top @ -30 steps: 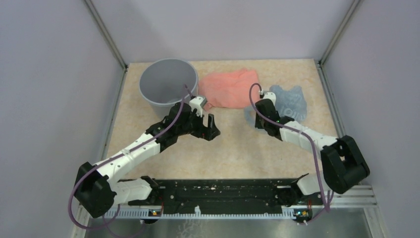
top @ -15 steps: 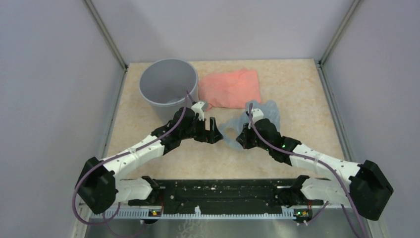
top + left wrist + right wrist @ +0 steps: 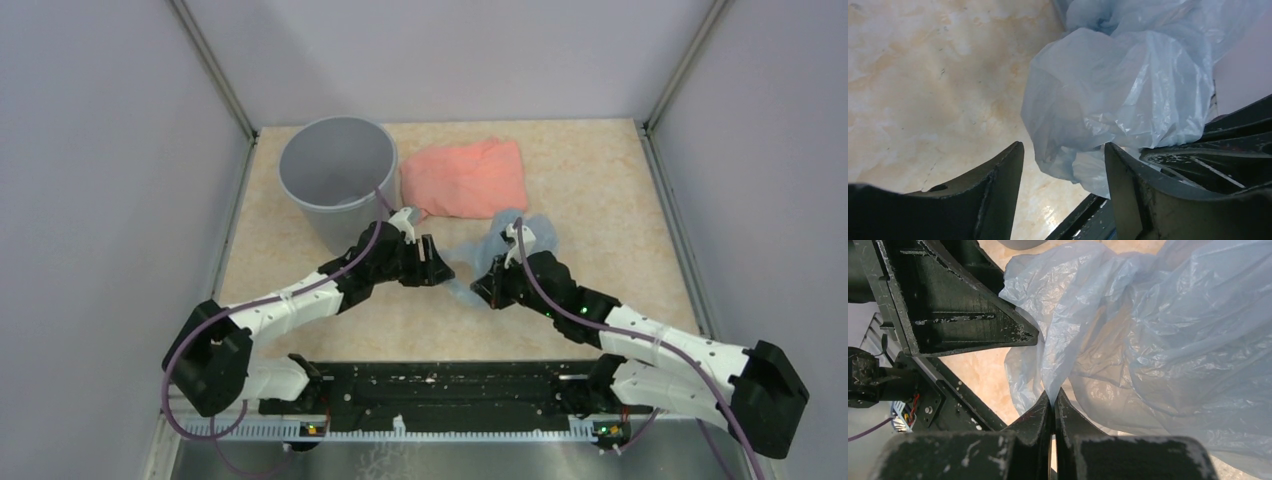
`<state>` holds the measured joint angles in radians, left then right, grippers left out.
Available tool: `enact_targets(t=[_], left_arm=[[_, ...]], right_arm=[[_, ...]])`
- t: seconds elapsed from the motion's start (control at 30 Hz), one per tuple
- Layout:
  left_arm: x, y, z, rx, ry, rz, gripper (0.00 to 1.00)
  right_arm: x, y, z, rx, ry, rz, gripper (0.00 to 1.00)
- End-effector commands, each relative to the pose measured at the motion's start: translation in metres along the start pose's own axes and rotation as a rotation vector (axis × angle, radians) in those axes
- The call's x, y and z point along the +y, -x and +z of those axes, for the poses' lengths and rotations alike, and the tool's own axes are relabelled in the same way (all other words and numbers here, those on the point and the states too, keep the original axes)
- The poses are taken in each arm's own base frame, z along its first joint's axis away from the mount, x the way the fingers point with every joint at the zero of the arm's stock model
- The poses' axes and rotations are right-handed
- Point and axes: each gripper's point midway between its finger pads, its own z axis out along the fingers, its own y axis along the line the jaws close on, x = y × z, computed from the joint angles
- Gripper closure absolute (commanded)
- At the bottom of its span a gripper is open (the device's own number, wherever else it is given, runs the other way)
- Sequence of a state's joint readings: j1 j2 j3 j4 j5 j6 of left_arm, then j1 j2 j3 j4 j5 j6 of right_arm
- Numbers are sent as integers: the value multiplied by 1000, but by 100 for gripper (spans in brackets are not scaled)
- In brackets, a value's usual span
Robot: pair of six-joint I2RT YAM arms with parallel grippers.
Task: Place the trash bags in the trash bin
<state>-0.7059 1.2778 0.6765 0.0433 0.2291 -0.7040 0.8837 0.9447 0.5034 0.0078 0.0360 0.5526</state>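
The bin [image 3: 335, 180] stands open-mouthed just behind the left gripper [image 3: 440, 265], with the pink cloth [image 3: 465, 178] flat beside it. The bag [image 3: 470, 255] crowds the gap toward the right gripper [image 3: 487, 290] (little room there). The table [image 3: 610, 210] lies bare on the right.

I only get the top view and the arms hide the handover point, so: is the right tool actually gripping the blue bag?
Observer: Yes. In the right wrist view the right tool is shut on a thin fold of the trash bag.
Operator: And the left tool, has it got hold?
Observer: Not yet. In the left wrist view the left tool stands open with a lobe of the bag between its jaws. Bare table shows between the plastic and one finger.
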Motion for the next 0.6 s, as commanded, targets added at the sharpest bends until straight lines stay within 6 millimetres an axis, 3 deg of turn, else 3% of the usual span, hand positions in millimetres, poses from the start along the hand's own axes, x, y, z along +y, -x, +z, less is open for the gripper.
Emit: enact_targets(t=[0.0,0.17,0.23,0.33,0.43,0.57], left_arm=[[-41,26,-2,-85,-164,-6,43],[-84,65,-43,-191,-246,73,81],[-103,83,-69,-258,-266,113,89],[-123,98,-99,-312,-296,153,96],[-136,98,-114,-309,-327,168,100],[-143,91,-112,-290,-335,189,100]], right_arm=[[19,23,-8,-58,50,-7,100],[36,47,-13,-64,78,-50,100],[51,61,-12,-69,112,-70,98],[71,74,-4,-68,167,-91,88],[86,86,-3,-73,200,-100,74],[67,86,-9,-53,83,-85,54]])
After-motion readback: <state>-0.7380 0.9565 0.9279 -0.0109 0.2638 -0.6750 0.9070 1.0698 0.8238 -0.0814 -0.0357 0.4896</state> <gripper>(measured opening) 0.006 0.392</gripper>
